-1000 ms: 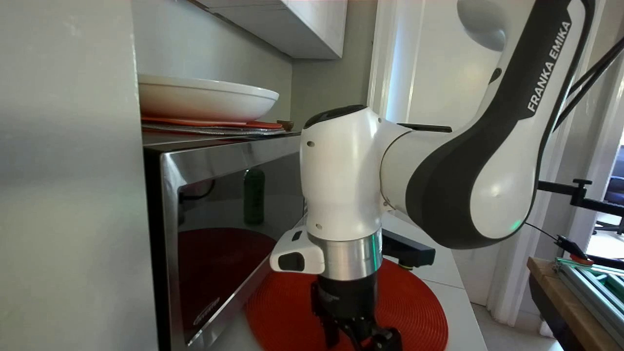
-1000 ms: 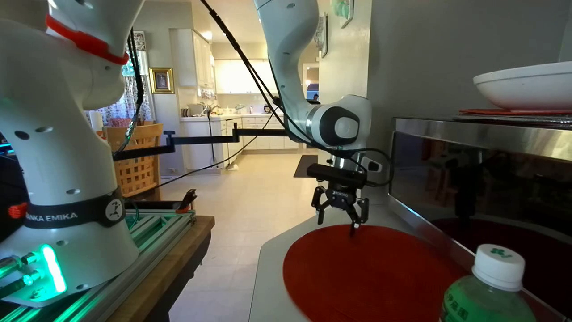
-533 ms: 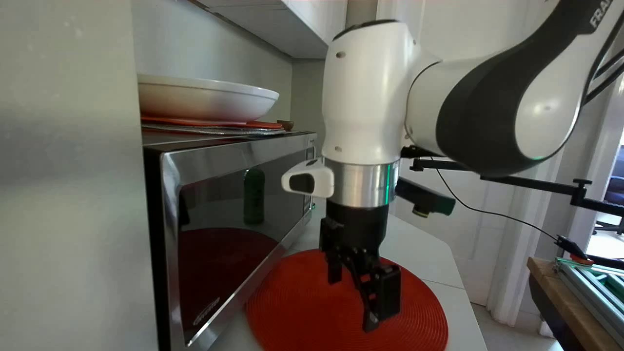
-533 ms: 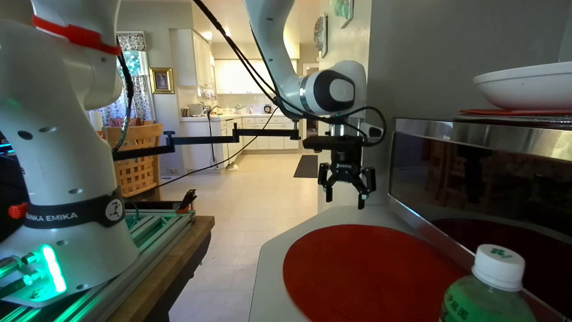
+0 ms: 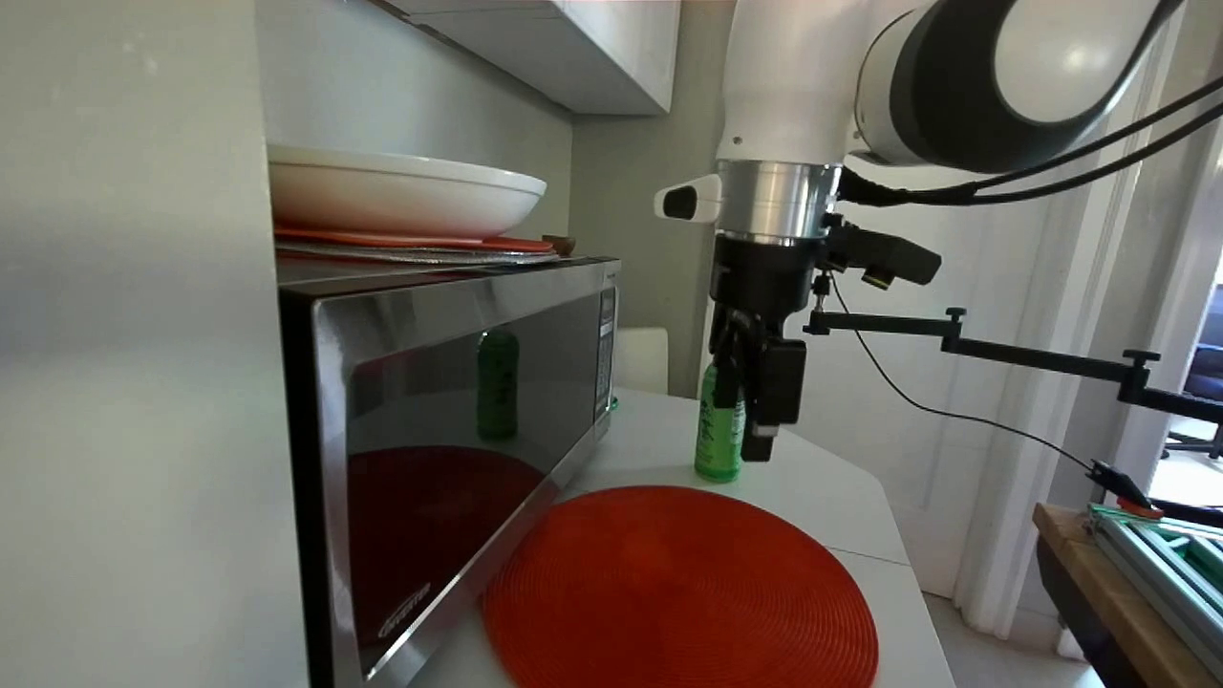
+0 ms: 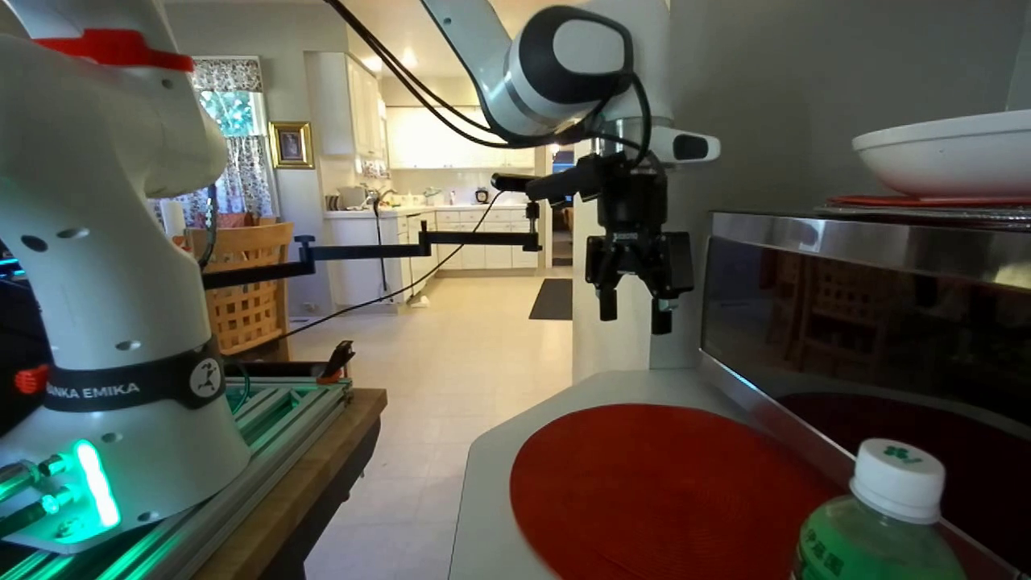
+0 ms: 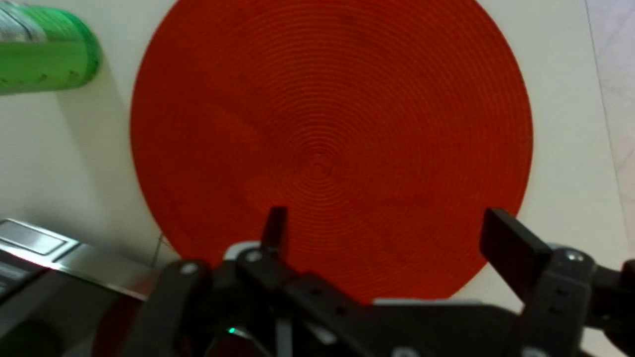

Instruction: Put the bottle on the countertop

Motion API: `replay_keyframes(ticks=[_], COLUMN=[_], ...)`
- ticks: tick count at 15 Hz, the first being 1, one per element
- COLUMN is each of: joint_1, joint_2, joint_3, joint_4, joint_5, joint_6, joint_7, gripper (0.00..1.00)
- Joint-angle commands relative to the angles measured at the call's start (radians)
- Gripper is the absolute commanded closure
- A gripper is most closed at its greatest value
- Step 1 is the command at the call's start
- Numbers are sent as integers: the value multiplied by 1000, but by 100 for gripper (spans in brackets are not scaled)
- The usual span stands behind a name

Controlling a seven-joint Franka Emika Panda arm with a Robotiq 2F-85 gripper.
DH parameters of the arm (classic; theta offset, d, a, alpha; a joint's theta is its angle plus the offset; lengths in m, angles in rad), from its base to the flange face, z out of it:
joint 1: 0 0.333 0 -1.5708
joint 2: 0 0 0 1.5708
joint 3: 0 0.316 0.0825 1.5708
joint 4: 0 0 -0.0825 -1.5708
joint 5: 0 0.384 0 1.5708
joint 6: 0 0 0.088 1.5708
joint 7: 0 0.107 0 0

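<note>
My black two-fingered gripper [image 6: 635, 312] hangs high above the smooth flat white countertop [image 5: 831, 487]. Its fingers point down, spread wide apart, and hold nothing. In the wrist view I see the big round red woven disc [image 7: 322, 124] below them.

The small slim bright green plastic bottle [image 5: 717, 440] stands upright on the countertop, just beside the disc and not on it. In an exterior view it is between the disc's rim and the slanted edge at the countertop's far end. There my gripper hides a bit of it, but in an exterior view the bottle [image 6: 878, 540] and the gripper are well apart. I think it stands on the bare white part so its flat bottom sits well and it won't tip. The job looks done to me, and I guess the gripper is up high so it can't knock the bottle.

The shiny steel microwave [image 5: 449, 420] sits along the countertop's edge by the plain grey wall [image 6: 805, 121], and its dark door [image 6: 870, 322] shows a dim copy [image 5: 498, 385] of the bottle. On top, a wide white bowl [image 5: 411, 196] rests on a thin red mat [image 5: 506, 245], maybe to save room. Past the countertop's edge I see pale floor [image 6: 451, 362], a light brown wooden chair [image 6: 250, 310] and white kitchen cupboards [image 6: 411, 145]
</note>
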State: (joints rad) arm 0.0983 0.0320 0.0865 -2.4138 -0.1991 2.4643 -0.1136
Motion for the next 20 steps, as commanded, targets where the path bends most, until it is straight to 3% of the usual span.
replay_keyframes(ticks=[1, 8, 15, 20], joint_1=[-39, -81, -118, -149], joint_2=[-79, -180, -313, -354], joint_3=[-32, -73, -63, -59], joint_4=[-53, -82, -83, 12], joint_5=[82, 154, 81, 45], joint_6=[30, 56, 167, 172], joint_7=[26, 79, 180, 162], gripper=[0, 0, 0, 0])
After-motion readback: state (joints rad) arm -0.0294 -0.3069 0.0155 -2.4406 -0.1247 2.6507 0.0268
